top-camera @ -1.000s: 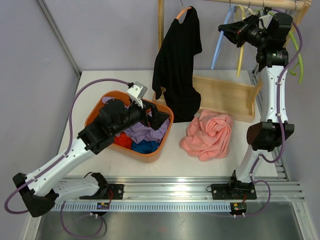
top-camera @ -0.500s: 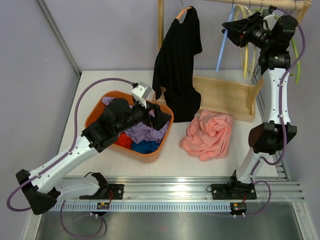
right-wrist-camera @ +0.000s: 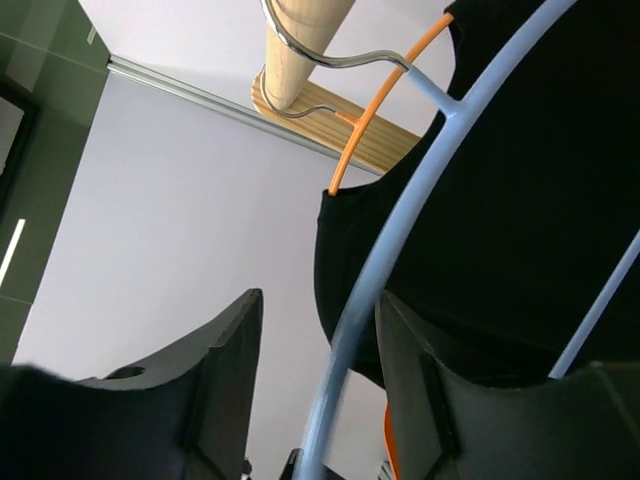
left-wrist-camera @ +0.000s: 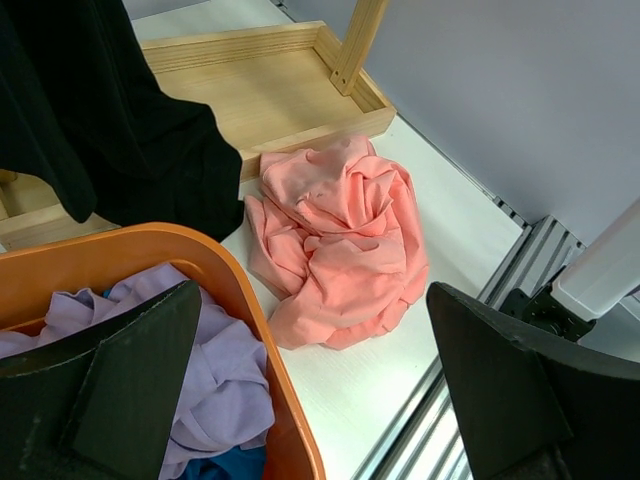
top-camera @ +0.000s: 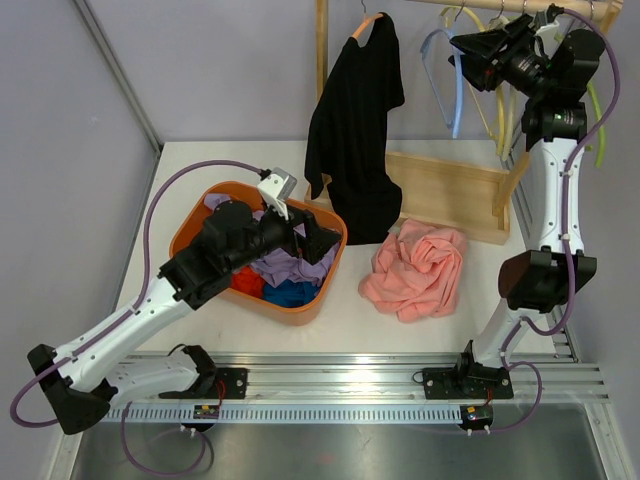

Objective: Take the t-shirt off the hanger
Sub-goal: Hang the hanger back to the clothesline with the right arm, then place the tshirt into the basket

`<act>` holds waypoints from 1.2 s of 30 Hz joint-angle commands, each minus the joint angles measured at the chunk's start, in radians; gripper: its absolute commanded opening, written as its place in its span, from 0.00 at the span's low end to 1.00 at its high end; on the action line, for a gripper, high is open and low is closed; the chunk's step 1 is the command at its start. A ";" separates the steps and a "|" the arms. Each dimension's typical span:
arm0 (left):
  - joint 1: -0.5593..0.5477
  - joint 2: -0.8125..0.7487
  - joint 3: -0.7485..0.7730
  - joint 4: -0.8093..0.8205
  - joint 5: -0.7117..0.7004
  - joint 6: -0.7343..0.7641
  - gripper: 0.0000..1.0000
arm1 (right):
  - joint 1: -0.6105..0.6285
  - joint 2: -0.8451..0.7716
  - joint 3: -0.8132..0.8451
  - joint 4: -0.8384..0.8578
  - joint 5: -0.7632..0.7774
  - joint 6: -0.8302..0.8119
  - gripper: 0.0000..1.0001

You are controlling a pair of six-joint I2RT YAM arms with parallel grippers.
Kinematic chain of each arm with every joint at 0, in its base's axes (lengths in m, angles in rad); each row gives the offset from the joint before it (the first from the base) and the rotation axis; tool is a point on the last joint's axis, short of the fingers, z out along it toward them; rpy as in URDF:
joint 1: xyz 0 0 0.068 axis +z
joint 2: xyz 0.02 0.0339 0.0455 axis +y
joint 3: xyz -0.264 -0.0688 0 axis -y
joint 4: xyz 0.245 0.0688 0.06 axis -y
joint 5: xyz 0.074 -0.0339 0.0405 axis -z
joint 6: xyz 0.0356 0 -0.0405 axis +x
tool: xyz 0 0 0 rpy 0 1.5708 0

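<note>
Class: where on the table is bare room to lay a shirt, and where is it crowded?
Free: the table between the basket, the pink cloth and the near rail; its far left corner. Crowded: under the black t-shirt, between basket, cloth and wooden tray.

Black t-shirt (top-camera: 352, 130) on orange hanger (top-camera: 366, 23)

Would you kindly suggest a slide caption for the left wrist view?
Crumpled pink garment beside the orange plastic basket; black t-shirt hangs over the wooden tray.
</note>
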 commanded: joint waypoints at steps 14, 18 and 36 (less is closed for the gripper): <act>0.003 0.030 0.028 0.064 0.040 -0.017 0.99 | -0.049 -0.106 0.142 -0.313 0.023 -0.675 0.90; 0.002 0.076 0.058 0.065 0.059 -0.014 0.99 | -0.049 -0.137 0.152 -0.431 0.054 -0.850 0.90; -0.250 0.660 0.425 -0.019 -0.068 0.047 0.99 | -0.060 -0.485 -0.165 -0.632 0.175 -1.547 0.94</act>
